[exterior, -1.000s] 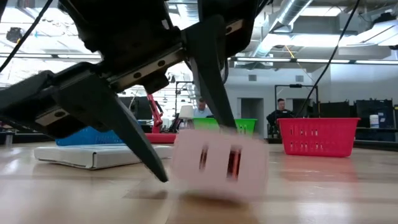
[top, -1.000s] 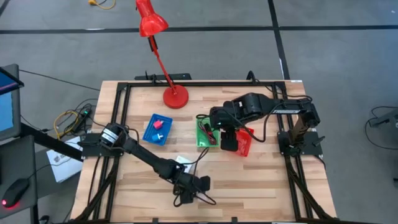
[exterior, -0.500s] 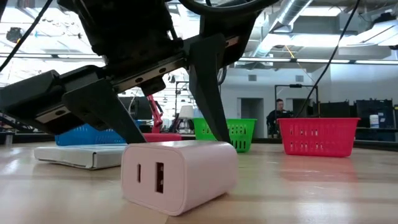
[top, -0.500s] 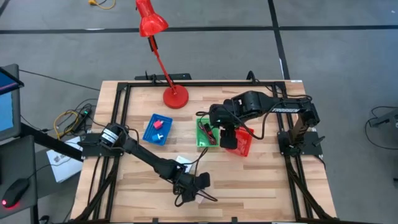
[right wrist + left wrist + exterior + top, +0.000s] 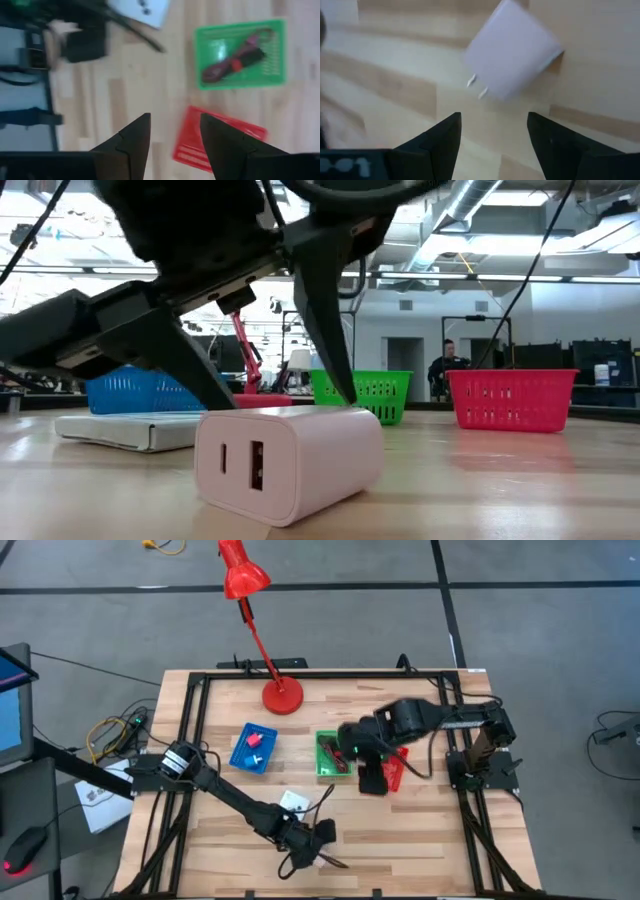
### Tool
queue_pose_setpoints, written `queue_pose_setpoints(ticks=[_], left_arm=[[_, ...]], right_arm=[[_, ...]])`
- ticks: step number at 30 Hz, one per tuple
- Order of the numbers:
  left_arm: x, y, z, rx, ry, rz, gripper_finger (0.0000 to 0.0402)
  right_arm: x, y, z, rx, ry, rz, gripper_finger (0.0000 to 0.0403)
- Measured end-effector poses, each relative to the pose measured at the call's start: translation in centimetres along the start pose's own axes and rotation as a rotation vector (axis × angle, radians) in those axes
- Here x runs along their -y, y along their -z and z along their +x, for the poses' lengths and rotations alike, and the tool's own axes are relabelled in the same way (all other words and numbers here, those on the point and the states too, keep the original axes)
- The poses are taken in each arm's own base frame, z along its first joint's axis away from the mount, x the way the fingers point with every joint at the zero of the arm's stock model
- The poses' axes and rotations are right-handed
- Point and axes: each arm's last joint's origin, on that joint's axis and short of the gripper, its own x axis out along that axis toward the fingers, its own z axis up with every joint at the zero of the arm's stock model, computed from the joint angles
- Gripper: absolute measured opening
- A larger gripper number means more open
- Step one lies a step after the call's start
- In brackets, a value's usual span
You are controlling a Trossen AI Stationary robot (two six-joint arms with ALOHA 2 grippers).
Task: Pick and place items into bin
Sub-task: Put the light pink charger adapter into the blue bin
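While my left pincer (image 5: pixel 492 132) hangs low over the near edge of the wooden desk (image 5: pixel 420 830), its two dark fingers (image 5: pixel 442 137) stand spread wide with nothing between them. A small pale pink plug-in charger block (image 5: pixel 287 458) lies flat on the wood just ahead of those fingertips, apart from them, its two metal prongs pointing back toward the pincer. From above I see a white flat box (image 5: pixel 293 802) close beside that arm.

My right pincer (image 5: pixel 175 132) hovers over the middle of the desk, fingers apart and empty, above the red mesh bin (image 5: pixel 394 772). Next to it, the green mesh bin (image 5: pixel 240 52) holds a dark red coiled cable (image 5: pixel 232 62). Further left, the blue mesh bin (image 5: pixel 252 749) contains a small pink cube (image 5: pixel 255 739).
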Motion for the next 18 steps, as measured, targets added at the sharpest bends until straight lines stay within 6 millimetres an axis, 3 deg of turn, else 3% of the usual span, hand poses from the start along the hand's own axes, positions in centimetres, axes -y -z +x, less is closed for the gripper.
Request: queue_pose_setpoints(ticks=[8, 12, 18], left_arm=[[0.7, 0.5, -0.2, -0.077, 0.066, -0.172, 0.0219], [0.6, 1.1, -0.7, -0.118, 0.1, -0.307, 0.0219], [-0.5, 1.4, -4.3, -0.173, 0.127, -0.521, 0.0219]], right_arm=[[-9.3, 0.4, 0.6, 0.174, -0.137, -0.184, 0.0164], [-13.5, 2.0, 0.8, 0.204, -0.169, -0.282, 0.0163], [-18.2, 2.5, 2.7, 0.333, -0.09, -0.342, 0.0158]])
